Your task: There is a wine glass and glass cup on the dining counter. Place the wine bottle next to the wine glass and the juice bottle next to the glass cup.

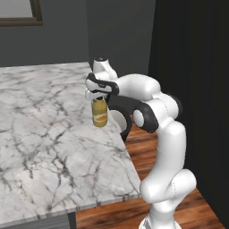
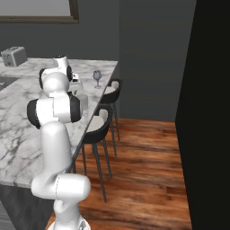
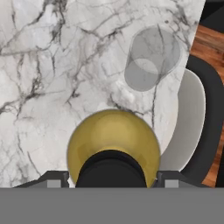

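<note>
The juice bottle (image 1: 99, 113) stands upright under the gripper (image 1: 98, 95), whose fingers are open around its black cap, on the marble worktop (image 1: 49, 134) near its right edge. In the hand view the yellow shoulders of the bottle sit between the two finger tips, and the glass cup (image 3: 151, 58) stands on the marble just beyond it, apart from it, close to the worktop edge. The wine glass (image 2: 97, 78) stands farther along the same edge. Bar stools (image 2: 99, 125) line the worktop over a wooden floor (image 2: 143, 175)
</note>
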You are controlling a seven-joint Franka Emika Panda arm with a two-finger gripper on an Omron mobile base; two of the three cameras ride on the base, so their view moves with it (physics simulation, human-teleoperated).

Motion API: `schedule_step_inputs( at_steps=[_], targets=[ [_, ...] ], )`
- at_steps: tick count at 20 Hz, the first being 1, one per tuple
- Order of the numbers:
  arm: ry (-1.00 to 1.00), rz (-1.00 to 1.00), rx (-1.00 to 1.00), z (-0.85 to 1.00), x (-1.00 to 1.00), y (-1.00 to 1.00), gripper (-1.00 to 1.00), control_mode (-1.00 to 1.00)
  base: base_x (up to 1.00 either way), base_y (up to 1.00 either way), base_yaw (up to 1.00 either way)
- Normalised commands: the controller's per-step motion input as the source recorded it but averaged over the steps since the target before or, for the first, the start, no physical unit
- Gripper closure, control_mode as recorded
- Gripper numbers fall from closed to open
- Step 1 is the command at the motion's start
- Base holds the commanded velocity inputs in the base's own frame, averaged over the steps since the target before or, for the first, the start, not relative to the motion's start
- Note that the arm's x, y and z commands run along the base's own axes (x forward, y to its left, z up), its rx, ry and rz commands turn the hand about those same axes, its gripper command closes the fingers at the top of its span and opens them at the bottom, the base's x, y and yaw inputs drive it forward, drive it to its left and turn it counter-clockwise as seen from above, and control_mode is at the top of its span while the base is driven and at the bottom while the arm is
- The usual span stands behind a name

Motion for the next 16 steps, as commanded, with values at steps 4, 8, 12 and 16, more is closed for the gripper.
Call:
schedule_step_inputs(
  at_steps=[4,8,12,16],
  targets=[
    [0.00,0.00,0.00,-0.27,0.00,0.00,-1.00,-1.00,0.00,0.00,0.00],
    [0.00,0.00,0.00,-0.16,0.02,-0.02,-1.00,-1.00,0.00,0.00,0.00],
    [-0.02,0.00,0.00,-0.09,0.00,-0.08,-1.00,-1.00,0.00,0.00,0.00],
    [-0.06,0.00,0.00,0.00,0.00,-0.06,-1.00,-1.00,0.00,0.00,0.00]
  ],
)
